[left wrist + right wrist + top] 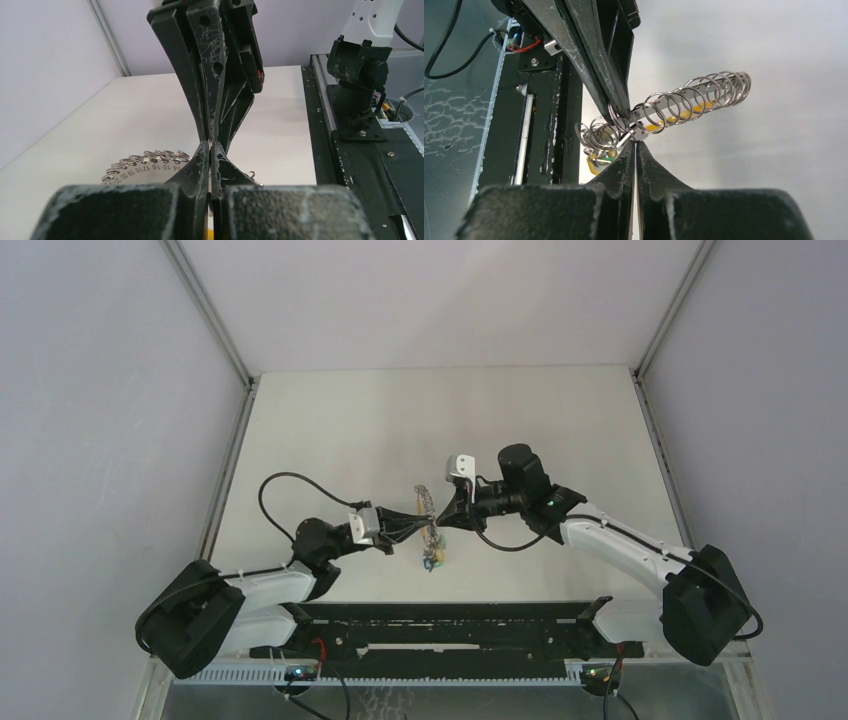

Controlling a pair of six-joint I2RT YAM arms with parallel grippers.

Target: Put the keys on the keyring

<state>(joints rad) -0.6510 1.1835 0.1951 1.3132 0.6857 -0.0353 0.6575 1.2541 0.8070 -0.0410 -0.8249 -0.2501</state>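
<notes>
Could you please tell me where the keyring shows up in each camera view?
Top external: keyring, centre of the picture.
Left wrist: keyring, lower left.
Right wrist: keyring, centre to upper right.
Shared landmark: black rail, bottom of the top view; right side of the left wrist view; left side of the right wrist view.

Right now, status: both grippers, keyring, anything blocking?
Both shut: left gripper and right gripper pinch the keyring, tip to tip. Coloured keys bunched at one end. Nothing seen blocking.
</notes>
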